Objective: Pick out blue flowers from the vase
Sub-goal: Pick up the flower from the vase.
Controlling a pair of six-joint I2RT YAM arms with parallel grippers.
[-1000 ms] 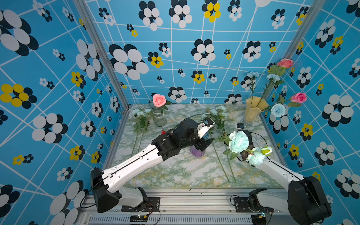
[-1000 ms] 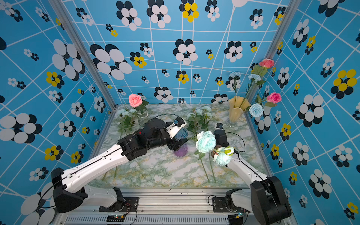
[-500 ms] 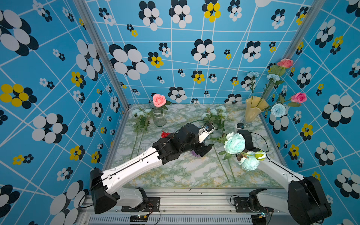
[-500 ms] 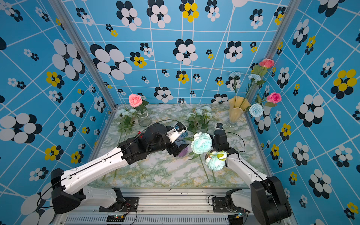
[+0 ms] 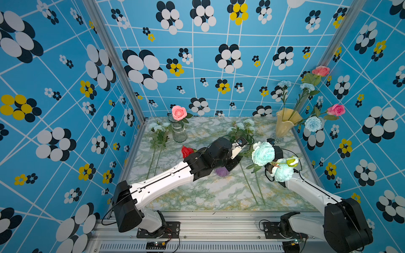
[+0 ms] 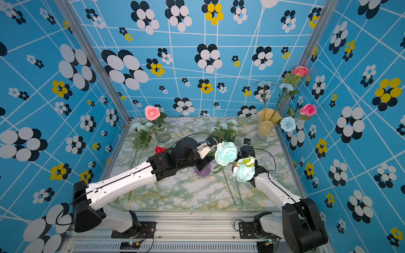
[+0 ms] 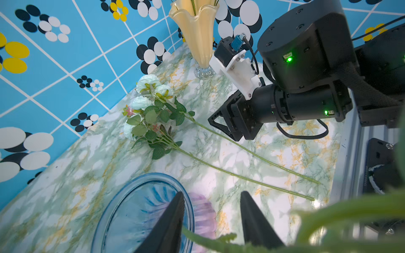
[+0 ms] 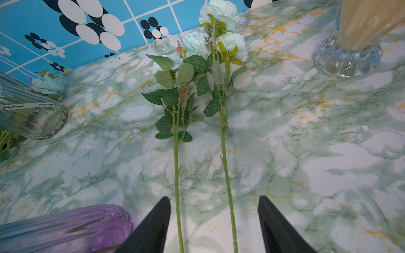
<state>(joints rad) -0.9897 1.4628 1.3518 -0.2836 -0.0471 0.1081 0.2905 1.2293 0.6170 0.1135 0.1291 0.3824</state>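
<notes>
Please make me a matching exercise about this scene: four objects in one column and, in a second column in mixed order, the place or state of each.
Column one:
1. clear ribbed glass vase
2. yellow fluted glass vase
3. purple glass vase
4. two long-stemmed pale blue flower sprays

Column two:
A. lie flat, side by side, on the marble table
B. stands right under the left tool
C. holds one pink rose
D. stands in the far right corner, holding blue carnations

Pairs: 1-C, 2-D, 3-B, 4-A
</notes>
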